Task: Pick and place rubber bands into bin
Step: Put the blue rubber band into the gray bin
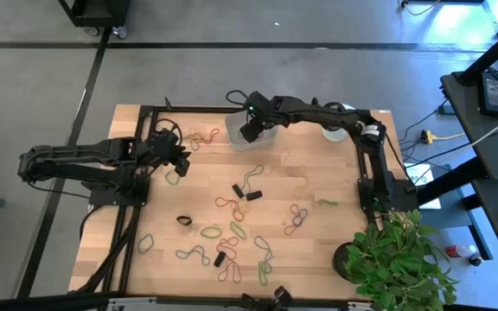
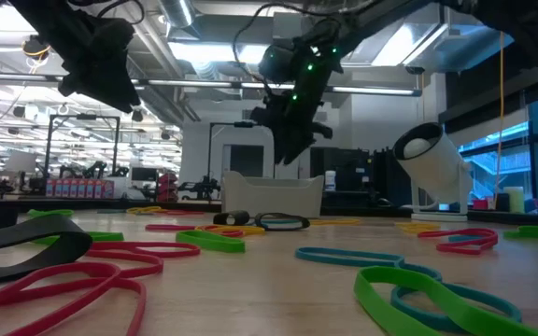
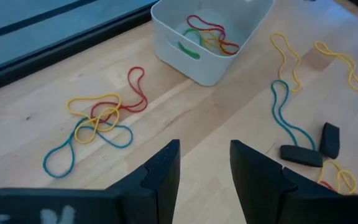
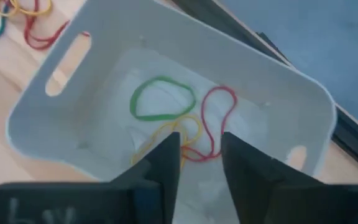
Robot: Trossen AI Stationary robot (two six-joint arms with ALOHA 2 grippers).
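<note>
Looking straight down, the right gripper [image 1: 251,130] hangs over the bin [image 1: 264,138] near the bench's [image 1: 335,242] far edge, while the left gripper [image 1: 180,161] waits by the left edge. Rubber bands [image 1: 232,229] lie scattered across the middle and near half of the bench, with a tangle [image 1: 201,136] just left of the bin. A white round object [image 1: 334,131] sits toward the far right corner and a potted plant [image 1: 396,259] at the near right corner.

From table height, the right gripper [image 2: 292,140] hangs above the bin [image 2: 274,196], not touching it; green, red and blue bands [image 2: 204,240] lie in the foreground.

Past the left wrist, its fingers [image 3: 163,177] stand apart and empty, with the bin [image 3: 185,53] and a coloured tangle [image 3: 101,121] ahead.

Past the right wrist, its fingers [image 4: 166,165] stand parted with nothing between them; a green loop [image 4: 161,98], a red and a yellow one lie inside the bin [image 4: 48,134].

No readable writing or brand shows in any view.
</note>
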